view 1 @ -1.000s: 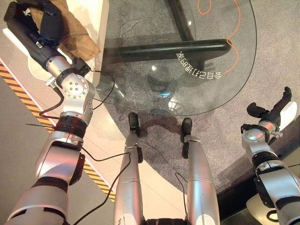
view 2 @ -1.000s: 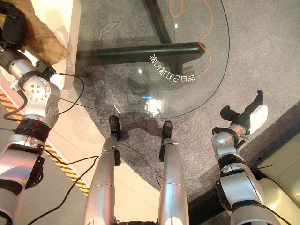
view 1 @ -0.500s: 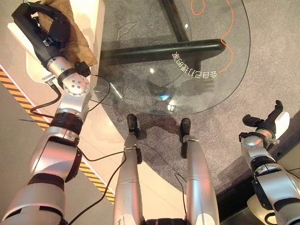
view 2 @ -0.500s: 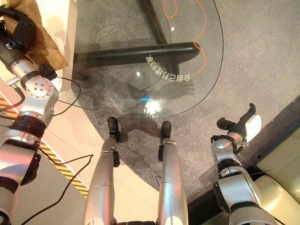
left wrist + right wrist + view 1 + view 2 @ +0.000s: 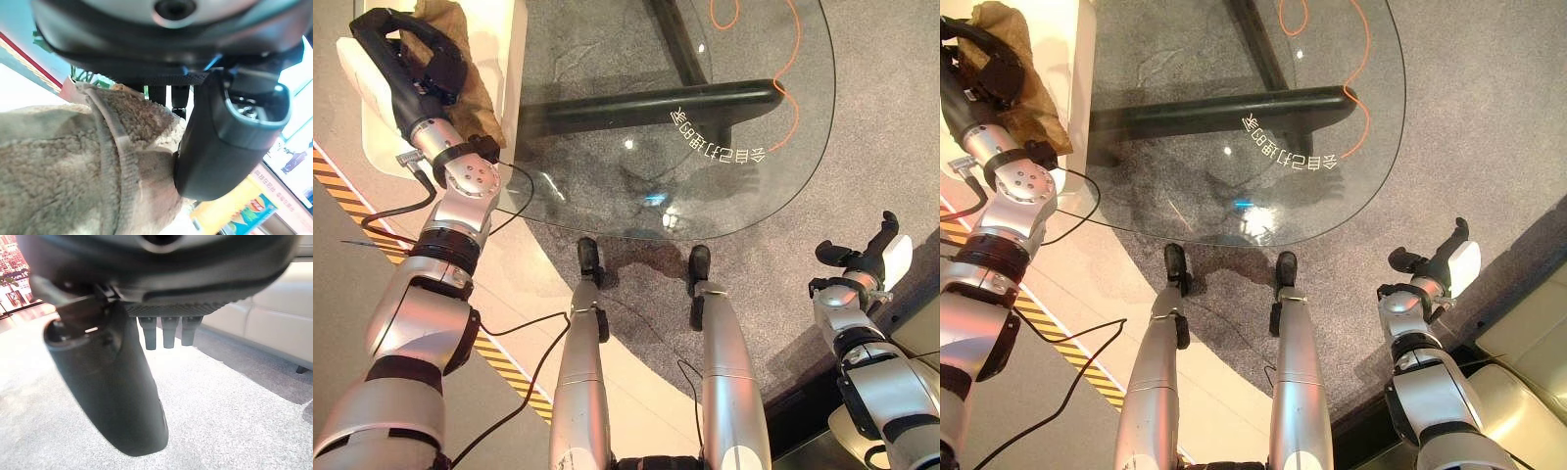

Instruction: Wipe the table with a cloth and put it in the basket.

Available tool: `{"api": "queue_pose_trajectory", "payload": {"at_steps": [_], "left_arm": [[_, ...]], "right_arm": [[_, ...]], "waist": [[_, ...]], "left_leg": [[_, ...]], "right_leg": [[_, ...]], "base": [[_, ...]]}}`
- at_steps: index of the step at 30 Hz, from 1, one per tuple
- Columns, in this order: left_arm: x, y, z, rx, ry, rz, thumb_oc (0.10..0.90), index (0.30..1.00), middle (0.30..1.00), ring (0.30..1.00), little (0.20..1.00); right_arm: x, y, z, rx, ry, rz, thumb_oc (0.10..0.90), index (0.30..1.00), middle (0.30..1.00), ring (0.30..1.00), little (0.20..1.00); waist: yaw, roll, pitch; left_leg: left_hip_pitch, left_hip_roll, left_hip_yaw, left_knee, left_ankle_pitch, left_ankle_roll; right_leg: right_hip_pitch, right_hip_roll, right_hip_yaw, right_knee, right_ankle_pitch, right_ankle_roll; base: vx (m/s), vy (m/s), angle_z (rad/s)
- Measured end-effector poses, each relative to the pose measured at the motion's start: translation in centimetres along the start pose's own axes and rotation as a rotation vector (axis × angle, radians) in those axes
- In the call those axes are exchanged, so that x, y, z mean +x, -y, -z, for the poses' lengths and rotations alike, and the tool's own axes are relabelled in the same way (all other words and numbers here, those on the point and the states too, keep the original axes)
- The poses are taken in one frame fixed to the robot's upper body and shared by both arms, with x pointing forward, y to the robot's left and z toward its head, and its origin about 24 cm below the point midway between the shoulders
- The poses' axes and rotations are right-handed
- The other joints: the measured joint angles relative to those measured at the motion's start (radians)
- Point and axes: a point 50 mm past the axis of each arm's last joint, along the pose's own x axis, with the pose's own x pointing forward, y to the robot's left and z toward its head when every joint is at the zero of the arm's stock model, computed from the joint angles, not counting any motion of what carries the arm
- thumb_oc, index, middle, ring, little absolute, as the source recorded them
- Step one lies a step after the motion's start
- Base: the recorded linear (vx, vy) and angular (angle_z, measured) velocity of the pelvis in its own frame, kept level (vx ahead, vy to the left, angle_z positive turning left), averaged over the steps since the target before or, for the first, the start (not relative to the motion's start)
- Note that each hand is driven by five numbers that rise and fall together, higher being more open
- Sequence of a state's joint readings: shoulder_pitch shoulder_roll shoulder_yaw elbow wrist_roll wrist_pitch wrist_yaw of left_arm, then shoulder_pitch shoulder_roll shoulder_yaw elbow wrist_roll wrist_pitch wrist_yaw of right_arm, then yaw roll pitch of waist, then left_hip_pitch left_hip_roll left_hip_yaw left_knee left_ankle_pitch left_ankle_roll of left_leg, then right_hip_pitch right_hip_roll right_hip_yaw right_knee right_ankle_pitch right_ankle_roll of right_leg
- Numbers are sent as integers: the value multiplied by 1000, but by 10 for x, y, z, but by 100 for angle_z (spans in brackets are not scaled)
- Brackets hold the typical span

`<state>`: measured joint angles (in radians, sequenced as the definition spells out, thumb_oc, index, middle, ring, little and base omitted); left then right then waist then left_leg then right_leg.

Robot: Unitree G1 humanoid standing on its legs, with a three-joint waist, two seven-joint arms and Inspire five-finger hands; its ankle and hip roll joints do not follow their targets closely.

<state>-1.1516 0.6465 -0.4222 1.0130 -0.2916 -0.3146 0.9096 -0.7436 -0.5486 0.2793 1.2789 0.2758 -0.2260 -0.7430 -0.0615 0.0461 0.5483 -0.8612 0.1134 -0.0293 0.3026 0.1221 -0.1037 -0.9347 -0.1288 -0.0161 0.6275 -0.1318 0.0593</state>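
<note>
1. Where the view begins, nearest the robot, the right hand (image 5: pixel 869 257) hangs low over the grey carpet (image 5: pixel 891 117), off to the right of the glass counter (image 5: pixel 705 147); its fingers are loosely extended and it holds nothing, as the right wrist view confirms.
2. Further out, the glass counter stands in the middle, with a dark frame (image 5: pixel 656 103) showing through the pane and an orange line on the glass at its far right part.
3. Beyond the counter's left edge, a white stand (image 5: pixel 504 59) carries the brown fleecy cloth (image 5: pixel 460 59).
4. The left hand (image 5: pixel 416 64) lies on that cloth; in the left wrist view its thumb (image 5: pixel 215 147) presses against the fleece (image 5: pixel 73 166) and the fingers sit against the fabric, so it looks to be gripping the cloth.
5. No basket can be made out from here, so where the cloth should finally go cannot be told.
6. Judging by this, the task is early: the cloth is being set down, while the wiping of the glass and the drop into the basket both seem left to do.
</note>
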Motion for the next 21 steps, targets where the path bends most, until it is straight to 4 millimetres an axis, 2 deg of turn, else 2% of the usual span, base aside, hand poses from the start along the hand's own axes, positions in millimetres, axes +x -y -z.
{"api": "queue_pose_trajectory", "payload": {"at_steps": [14, 21], "left_arm": [[2, -6, 9, 93, -32, -33, 100, 300, 300, 300, 200], [12, -16, 10, 130, -30, -68, 100, 300, 300, 300, 200]], "right_arm": [[-1, -1, 0, -10, 9, -7, 800, 900, 900, 900, 900], [-1, -1, -1, -10, 12, -9, 800, 900, 900, 900, 900]], "waist": [[-1, -3, 0], [-1, -28, 0]], "left_leg": [[-2, 1, 0, -3, 0, 0], [-15, 4, 3, -3, 0, 0]], "right_leg": [[-3, 1, 0, -2, 0, 0], [-19, 4, 2, -1, 1, -1]], "base": [[0, 0, 0], [1, 4, 0]]}}
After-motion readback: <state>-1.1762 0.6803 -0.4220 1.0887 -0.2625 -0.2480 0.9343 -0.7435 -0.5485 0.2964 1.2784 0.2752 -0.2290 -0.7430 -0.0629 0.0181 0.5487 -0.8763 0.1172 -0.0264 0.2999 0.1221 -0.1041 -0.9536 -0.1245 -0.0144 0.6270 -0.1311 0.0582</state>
